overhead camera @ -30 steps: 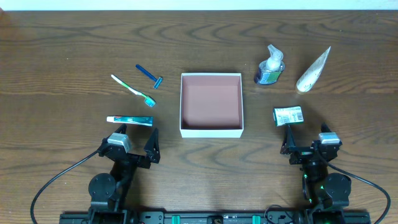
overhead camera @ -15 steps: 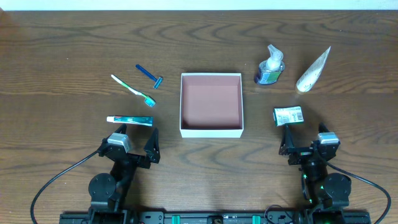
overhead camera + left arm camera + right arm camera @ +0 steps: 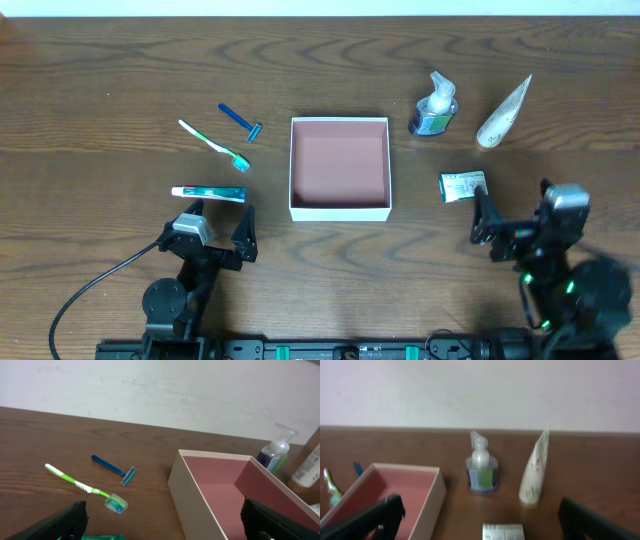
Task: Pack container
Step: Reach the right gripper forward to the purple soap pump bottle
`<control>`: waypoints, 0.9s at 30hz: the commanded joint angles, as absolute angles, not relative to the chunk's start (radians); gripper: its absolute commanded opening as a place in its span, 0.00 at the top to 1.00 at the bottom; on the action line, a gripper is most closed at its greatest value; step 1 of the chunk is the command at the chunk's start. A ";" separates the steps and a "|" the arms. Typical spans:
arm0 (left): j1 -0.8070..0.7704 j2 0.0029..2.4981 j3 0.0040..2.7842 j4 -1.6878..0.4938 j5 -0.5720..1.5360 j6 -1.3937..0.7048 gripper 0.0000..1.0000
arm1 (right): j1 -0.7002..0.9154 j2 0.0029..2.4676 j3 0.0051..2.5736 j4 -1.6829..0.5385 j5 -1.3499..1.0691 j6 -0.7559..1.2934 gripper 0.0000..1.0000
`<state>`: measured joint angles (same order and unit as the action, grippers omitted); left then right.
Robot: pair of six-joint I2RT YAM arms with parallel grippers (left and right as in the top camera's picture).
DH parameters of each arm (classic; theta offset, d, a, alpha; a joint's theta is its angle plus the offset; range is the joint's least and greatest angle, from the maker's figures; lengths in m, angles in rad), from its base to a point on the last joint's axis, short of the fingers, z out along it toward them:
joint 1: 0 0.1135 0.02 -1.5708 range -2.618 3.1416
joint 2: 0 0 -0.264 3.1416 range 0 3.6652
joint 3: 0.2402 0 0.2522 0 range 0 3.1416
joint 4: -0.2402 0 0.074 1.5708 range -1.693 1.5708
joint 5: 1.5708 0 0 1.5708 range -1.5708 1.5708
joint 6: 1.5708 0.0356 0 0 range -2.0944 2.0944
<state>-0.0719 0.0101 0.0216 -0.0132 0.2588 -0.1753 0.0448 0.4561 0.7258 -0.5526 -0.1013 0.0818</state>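
The container (image 3: pixel 339 211), a square white-walled box with a pink-brown inside, sits empty at the table's middle. It also shows in the left wrist view (image 3: pixel 194 491) and the right wrist view (image 3: pixel 431 506). My left gripper (image 3: pixel 220 224) is open and empty, just near of a teal toothpaste box (image 3: pixel 208 193), left of the container. In its wrist view the open jaws (image 3: pixel 160 527) frame a toothbrush, a razor and part of the container. My right gripper (image 3: pixel 512 207) is open and empty, right of a small green-and-white box (image 3: pixel 462 185). In its wrist view the jaws (image 3: pixel 482 519) are wide apart, with that box (image 3: pixel 502 532) between them.
A green toothbrush (image 3: pixel 215 145) and blue razor (image 3: pixel 240 122) lie left of the container. A pump bottle (image 3: pixel 434 108) and a white tube (image 3: pixel 503 112) stand at the back right. They also show in the right wrist view: the bottle (image 3: pixel 481 470) and the tube (image 3: pixel 534 472).
My right arm has moved to the right and away from the table's front edge, but mostly up. The left arm and all objects have not moved.
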 commanded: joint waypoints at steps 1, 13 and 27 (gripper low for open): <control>-0.066 0.005 0.004 -0.048 0.269 -0.161 0.02 | 0.053 0.646 0.918 -0.668 -0.106 0.062 0.01; -0.066 0.005 0.004 -0.048 0.269 -0.161 0.02 | 0.053 1.216 1.477 -1.164 -0.326 0.024 0.01; -0.066 0.005 0.004 -0.048 0.269 -0.161 0.02 | 0.054 1.349 1.480 -1.050 -0.270 -0.191 0.01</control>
<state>-0.0719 0.0101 0.0219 -0.0143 0.2584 -0.1749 0.0456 1.3258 1.4582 -1.0763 -0.3172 -0.1268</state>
